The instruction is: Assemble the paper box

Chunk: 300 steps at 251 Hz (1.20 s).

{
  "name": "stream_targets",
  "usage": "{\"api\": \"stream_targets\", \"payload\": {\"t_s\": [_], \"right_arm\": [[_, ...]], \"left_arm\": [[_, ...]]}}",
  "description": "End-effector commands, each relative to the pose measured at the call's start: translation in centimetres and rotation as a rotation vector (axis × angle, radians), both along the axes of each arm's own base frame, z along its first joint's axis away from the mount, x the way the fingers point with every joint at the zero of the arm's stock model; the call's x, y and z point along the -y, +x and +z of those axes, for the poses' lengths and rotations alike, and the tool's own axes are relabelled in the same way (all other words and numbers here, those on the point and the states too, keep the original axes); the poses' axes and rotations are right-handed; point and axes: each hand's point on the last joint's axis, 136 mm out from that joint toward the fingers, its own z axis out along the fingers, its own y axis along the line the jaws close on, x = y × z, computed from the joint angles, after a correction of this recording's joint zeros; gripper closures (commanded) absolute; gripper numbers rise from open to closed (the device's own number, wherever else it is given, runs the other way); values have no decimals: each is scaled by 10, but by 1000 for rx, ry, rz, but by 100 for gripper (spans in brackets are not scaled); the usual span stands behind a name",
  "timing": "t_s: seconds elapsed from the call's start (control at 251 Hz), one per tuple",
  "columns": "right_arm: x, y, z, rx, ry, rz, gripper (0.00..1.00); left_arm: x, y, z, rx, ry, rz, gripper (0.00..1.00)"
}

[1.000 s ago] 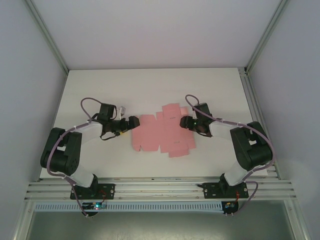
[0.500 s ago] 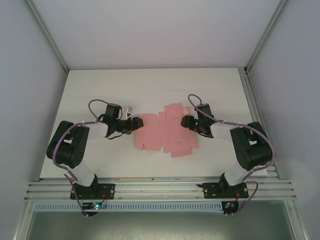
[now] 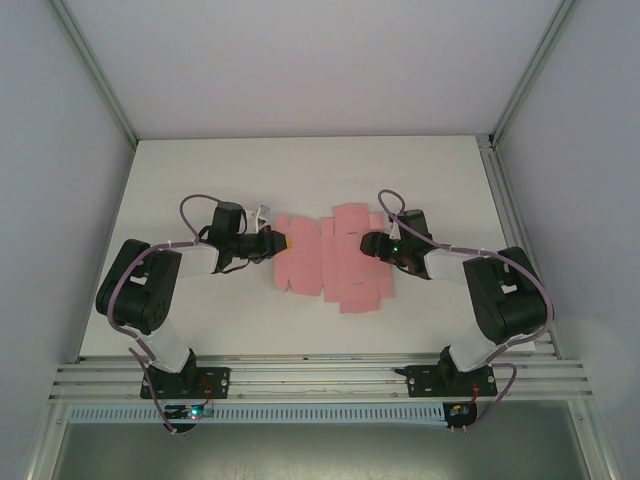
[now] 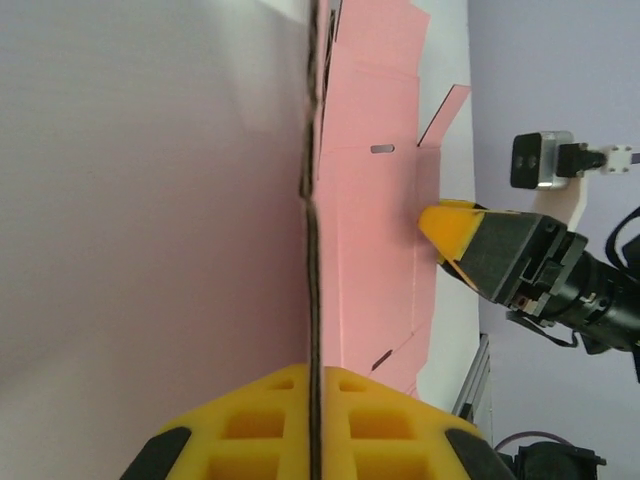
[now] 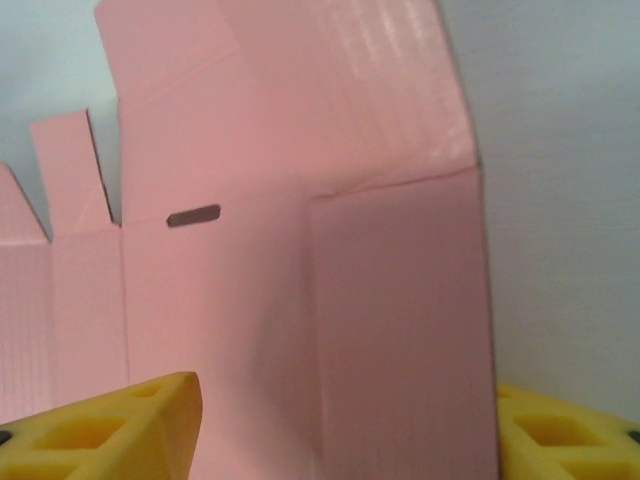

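Observation:
The paper box (image 3: 335,262) is a flat pink die-cut sheet with tabs and slots, lying mid-table between the two arms. My left gripper (image 3: 283,241) is at the sheet's left edge. In the left wrist view its yellow fingers (image 4: 250,425) are shut on the card (image 4: 370,250), whose thin edge runs up between them. My right gripper (image 3: 368,243) hovers over the sheet's right part. Its yellow fingers (image 5: 120,430) stand wide open, with a creased pink panel (image 5: 300,250) beneath and nothing held. The right gripper's yellow fingertip (image 4: 450,222) faces the left wrist camera across the sheet.
The white table (image 3: 300,170) is enclosed by pale walls on the left, right and back. Aluminium rails (image 3: 320,378) run along the near edge where both arm bases are bolted. Bare table surface lies behind and in front of the sheet.
My left gripper has moved right onto the sheet's left edge and shut on it, and that edge now looks lifted. The right gripper has barely moved.

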Motion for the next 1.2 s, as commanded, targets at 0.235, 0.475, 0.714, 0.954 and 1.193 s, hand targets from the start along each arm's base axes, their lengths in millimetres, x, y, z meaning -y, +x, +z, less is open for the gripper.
{"api": "stream_targets", "payload": {"t_s": [0.235,0.475,0.714,0.954,1.193], "right_arm": [[-14,-54,92,306,249,337,33],[-8,-88,156,602,229,403,36],[1,-109,197,803,183,383,53],[-8,-118,214,830,233,458,87],[-19,-115,212,795,267,523,85]], "left_arm": [[10,-16,120,445,-142,-110,100],[-2,-38,148,542,-113,-65,100],[-16,-58,159,607,-74,-3,100],[-29,-63,168,640,-49,91,100],[-33,-65,175,654,-94,135,100]]}}
